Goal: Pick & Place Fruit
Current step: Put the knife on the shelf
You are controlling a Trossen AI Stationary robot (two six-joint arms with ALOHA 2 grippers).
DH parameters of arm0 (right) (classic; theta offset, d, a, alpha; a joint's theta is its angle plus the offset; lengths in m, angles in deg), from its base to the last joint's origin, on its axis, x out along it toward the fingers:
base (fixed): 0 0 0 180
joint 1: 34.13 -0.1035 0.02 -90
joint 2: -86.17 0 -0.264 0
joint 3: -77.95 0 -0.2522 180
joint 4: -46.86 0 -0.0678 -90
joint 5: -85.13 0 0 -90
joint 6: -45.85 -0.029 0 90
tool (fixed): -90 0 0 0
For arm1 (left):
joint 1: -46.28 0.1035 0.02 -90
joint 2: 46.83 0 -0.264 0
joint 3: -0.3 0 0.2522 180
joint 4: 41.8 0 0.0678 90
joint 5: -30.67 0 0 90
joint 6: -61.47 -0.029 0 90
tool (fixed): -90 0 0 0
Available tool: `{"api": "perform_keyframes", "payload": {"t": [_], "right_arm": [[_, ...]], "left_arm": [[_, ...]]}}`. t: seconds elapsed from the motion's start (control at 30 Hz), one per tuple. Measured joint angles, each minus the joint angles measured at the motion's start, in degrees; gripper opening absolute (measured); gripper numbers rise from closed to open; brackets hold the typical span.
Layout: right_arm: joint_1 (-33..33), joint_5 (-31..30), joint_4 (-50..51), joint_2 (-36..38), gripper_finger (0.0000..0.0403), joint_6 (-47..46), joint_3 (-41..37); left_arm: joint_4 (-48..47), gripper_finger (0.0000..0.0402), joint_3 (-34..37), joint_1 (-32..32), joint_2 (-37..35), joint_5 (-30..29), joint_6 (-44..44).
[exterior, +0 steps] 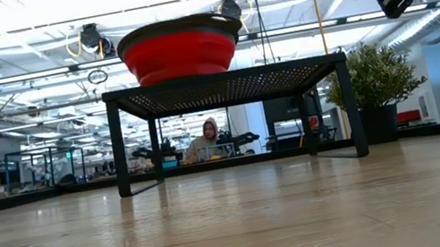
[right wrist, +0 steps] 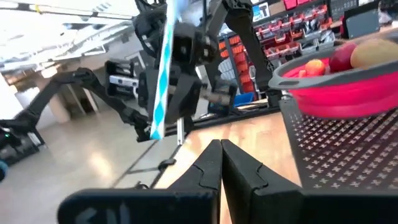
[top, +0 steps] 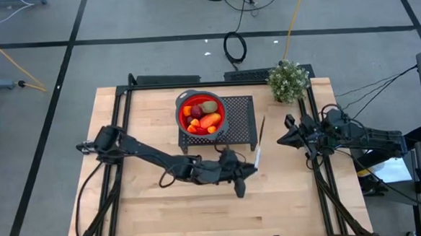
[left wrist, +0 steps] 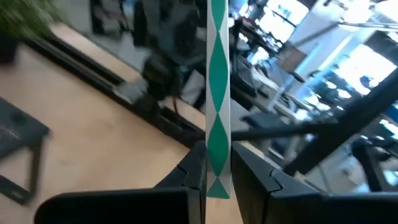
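So we've got the left gripper (top: 251, 169) near the middle of the pale wooden table (top: 165, 214), jaws pinched narrow on the knife (left wrist: 217, 93), a thin flat thing whose handle has a green-and-white diamond pattern, standing upright between the fingers. The right gripper (top: 284, 137) hangs over the right side with its jaws pressed fully together, nothing in them. Farther back, the fruit (top: 202, 115) sits piled in the round red bowl (top: 182, 122), smooth and glossy, on a black perforated metal rack (top: 241, 120). A small bushy plant (top: 289, 80) occupies the far right corner.
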Motion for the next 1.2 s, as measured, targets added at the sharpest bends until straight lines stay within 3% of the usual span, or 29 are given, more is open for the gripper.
{"api": "perform_keyframes", "payload": {"t": [0.1,0.33,0.6,0.93,1.2], "right_arm": [[0.0,0.0,-2.1,-0.9,0.0002,-2.4,0.0],[-0.6,-0.1,-19.5,-6.8,0.0038,-2.0,0.0],[-3.5,-1.1,-31.3,-17.5,0.0102,4.2,0.0],[-6.3,-7.1,-44.1,-28.4,0.0166,10.6,0.3],[-9.9,-18.2,-44.6,-35.3,0.0183,20.0,6.5]], "left_arm": [[-1.1,0.005,0.0,0.0,-1.7,-3.8,-2.7],[-2.0,0.0051,-1.3,0.0,-3.0,-10.8,-8.4],[-13.0,0.0051,-6.5,0.0,-2.8,-19.9,-13.1],[-15.6,0.0051,-8.5,0.1,-2.9,-27.5,-19.2],[-15.6,0.0051,-8.5,0.5,-2.9,-35.7,-27.7]]}}
